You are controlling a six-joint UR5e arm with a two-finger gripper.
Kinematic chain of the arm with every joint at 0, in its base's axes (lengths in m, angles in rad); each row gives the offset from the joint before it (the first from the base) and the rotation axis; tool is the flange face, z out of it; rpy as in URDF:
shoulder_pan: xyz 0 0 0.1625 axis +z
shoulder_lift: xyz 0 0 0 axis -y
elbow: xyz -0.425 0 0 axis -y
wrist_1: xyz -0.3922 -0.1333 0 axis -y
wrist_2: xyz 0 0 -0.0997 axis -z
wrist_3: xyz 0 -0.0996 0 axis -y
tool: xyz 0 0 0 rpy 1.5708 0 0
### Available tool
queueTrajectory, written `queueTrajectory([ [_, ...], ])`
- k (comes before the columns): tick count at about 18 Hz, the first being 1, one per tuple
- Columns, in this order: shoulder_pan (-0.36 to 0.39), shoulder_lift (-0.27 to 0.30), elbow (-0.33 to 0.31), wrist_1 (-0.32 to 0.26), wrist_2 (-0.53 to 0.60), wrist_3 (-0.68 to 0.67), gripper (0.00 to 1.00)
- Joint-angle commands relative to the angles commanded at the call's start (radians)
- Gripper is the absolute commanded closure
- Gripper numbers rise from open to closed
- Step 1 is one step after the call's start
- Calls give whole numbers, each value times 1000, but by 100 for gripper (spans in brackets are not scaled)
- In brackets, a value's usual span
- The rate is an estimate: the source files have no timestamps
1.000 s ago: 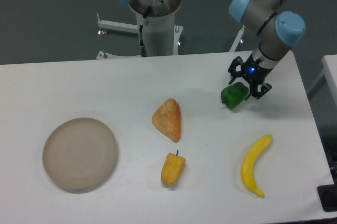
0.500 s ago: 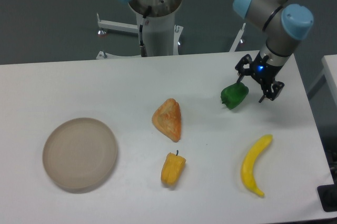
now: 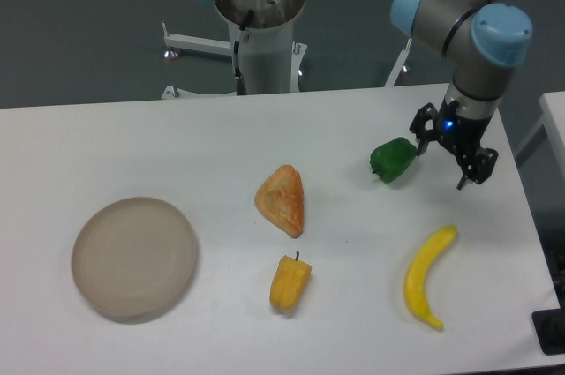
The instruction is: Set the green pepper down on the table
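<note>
**Green pepper set down, pincer apart from it**

Black fingers of the pincer (image 3: 450, 153) are seen spread wide with nothing between them, one tip well above the green pepper (image 3: 393, 160), seen near its right edge, the other well out to the right and lower in the picture. The nearer tip does not touch the pepper; no grip on it is shown. The green pepper lies on the white table (image 3: 177, 146), toward the right rear, on its side and apparently at rest.

Judged from this, the placing itself appears done: the pepper is carried by the table and not by the pincer. What is left seems to be only the clearing of the arm away from the pepper, which can be done without the near finger nudging it, since the hand is already well above it.

Farther out, a banana (image 3: 427, 277) lies toward the front right, a piece of bread (image 3: 282, 199) near the middle, a yellow-orange pepper (image 3: 290, 281) in front of it, and a round beige plate (image 3: 134, 257) at the left.
</note>
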Motion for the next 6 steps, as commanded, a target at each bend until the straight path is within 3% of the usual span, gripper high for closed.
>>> queueTrajectory([
  [3, -21, -37, 55, 11, 28, -2, 0],
  [6, -35, -54, 57, 75, 31, -24, 0],
])
